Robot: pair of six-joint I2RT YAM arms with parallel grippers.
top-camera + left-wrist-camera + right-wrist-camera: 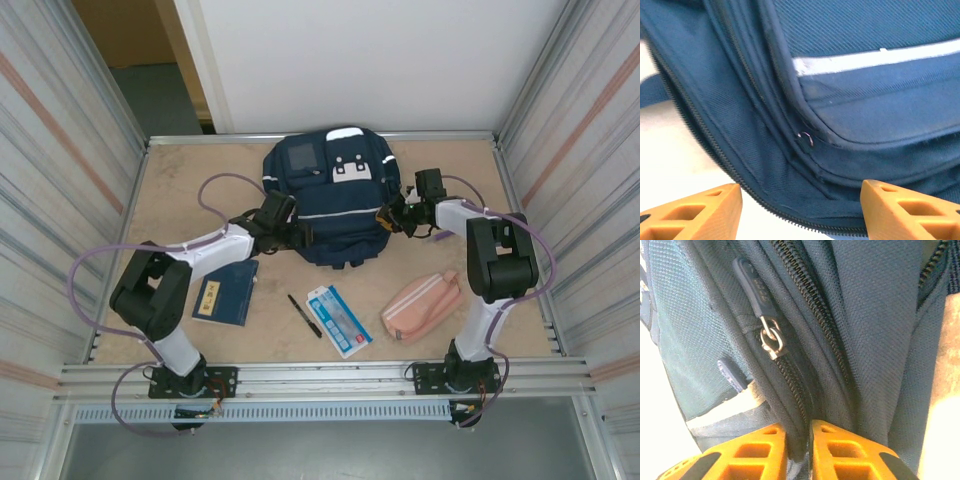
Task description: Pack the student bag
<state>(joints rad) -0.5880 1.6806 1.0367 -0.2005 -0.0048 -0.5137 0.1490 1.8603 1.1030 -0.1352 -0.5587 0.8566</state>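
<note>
Beside student bag (335,205), arms (215,243) bent inward

A pale chipboard table (180,185) fills the middle, edged by a thin metal rim; ribbed metal walls rise on either side, the left wall (50,150) and the right wall (590,120), each crossed by faint reddish stripes; a plain white panel (380,60) closes the back; to its left, a gap (150,90) shows grey flooring and a tan surface; aluminium rails (330,378) run along the near edge, with grey floor (300,450) below them; the light is even and soft.
</note>
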